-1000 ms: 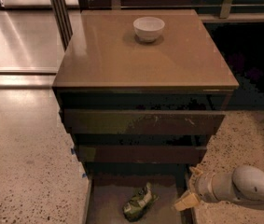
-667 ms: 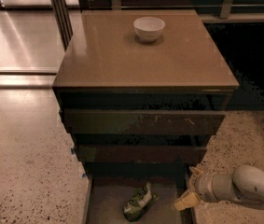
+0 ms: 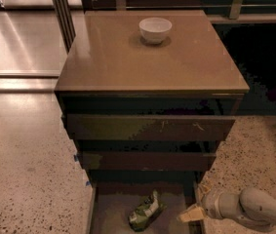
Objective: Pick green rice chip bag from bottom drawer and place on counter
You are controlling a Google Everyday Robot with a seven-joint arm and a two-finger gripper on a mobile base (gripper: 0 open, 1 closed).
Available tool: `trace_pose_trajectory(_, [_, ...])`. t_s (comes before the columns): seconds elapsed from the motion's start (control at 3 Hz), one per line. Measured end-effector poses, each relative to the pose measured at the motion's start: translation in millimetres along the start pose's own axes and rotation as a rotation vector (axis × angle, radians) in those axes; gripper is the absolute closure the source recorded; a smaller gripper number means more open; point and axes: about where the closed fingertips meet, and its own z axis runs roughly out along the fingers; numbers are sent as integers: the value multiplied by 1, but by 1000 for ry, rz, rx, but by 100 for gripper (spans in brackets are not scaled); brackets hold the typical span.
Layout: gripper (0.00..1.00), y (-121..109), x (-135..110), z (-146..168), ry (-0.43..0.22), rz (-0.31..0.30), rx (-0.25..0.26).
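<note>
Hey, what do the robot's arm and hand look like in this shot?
The arm is a smooth, rounded, pale grey tube with a ringed collar at the wrist. The hand is a small cream-yellow wedge at its end, low right, at the right edge of the bottom drawer. No cables show.

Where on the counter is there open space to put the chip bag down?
The counter is bare from the white bowl, near its back edge, to the front edge, both front corners included. The bottom drawer is tighter: the green rice chip bag lies mid-floor and the gripper hovers at its right wall.
</note>
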Motion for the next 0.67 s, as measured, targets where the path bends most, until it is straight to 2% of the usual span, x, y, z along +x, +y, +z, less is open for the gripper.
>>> trace_pose_trajectory(0.33, [0,-17,32,55,-9,54,-67])
trace_pose_trajectory(0.67, [0,-28,47,93,-13,80,-115])
